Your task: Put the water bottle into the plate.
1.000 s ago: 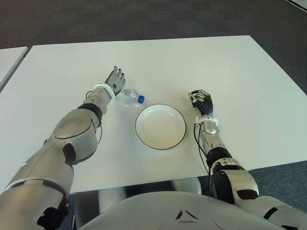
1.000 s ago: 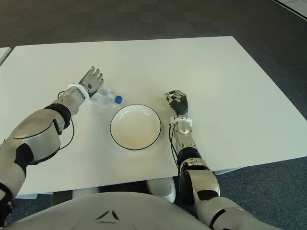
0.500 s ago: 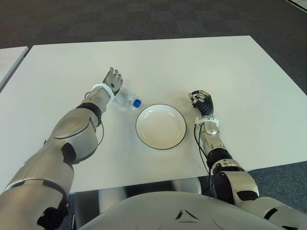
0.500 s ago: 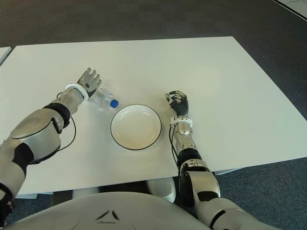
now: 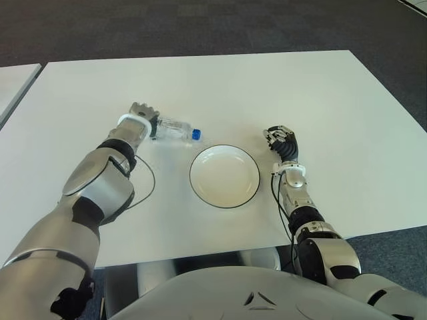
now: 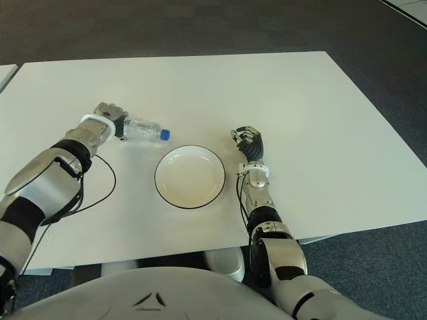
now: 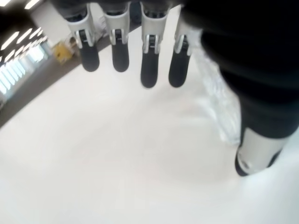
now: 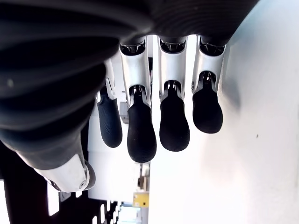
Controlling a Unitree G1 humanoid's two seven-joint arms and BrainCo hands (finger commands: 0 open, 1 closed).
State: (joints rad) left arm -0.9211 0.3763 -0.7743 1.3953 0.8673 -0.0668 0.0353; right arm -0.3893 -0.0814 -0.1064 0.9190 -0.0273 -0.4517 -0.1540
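Observation:
The clear water bottle lies on its side on the white table, its blue cap pointing toward the right. My left hand is at the bottle's base end, fingers hanging fairly straight. In the left wrist view the bottle shows beside the thumb, with no finger wrapped around it. The white plate with a dark rim sits just right of and nearer than the cap, with nothing in it. My right hand shows to the right of the plate, fingers loosely bent and holding nothing.
A second white table edge shows at the far left. Dark carpet lies beyond the table's far edge. A thin black cable loops beside my left forearm.
My left hand has swung left and turned to the bottle's base end. The bottle has rotated, so its cap now points right rather than toward the plate. The right hand is unchanged.

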